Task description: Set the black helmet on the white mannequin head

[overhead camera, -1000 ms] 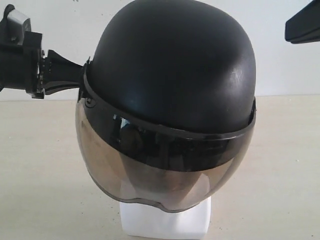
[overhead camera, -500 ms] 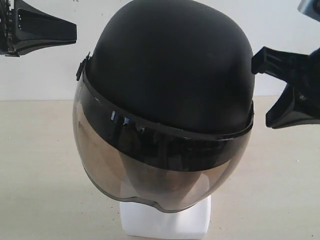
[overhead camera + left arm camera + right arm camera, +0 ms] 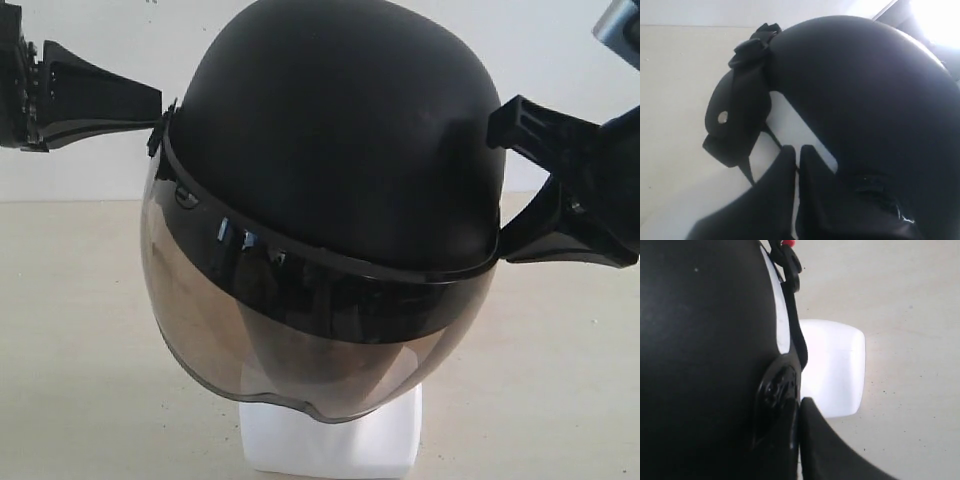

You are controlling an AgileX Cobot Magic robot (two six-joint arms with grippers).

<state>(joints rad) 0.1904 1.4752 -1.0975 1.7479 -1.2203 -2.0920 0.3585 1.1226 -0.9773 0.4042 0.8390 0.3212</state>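
1. Black helmet (image 3: pixel 340 130): centre frame, seated over the white mannequin head (image 3: pixel 330 445), whose neck base shows bottom centre on the table (image 3: pixel 80 350).
2. Left gripper (image 3: pixel 155 105): upper left, fingers pressed together, empty, tips at the helmet's side.
3. Right gripper (image 3: pixel 800 405): fingers likewise together, empty, against the opposite visor hinge.
4. Handling, by judgement: nudge evenly from both sides to level the helmet without toppling the head.

Most of the white mannequin head (image 3: pixel 330 445) under the black helmet (image 3: pixel 340 130), face perhaps dim behind the visor (image 3: pixel 230 330)
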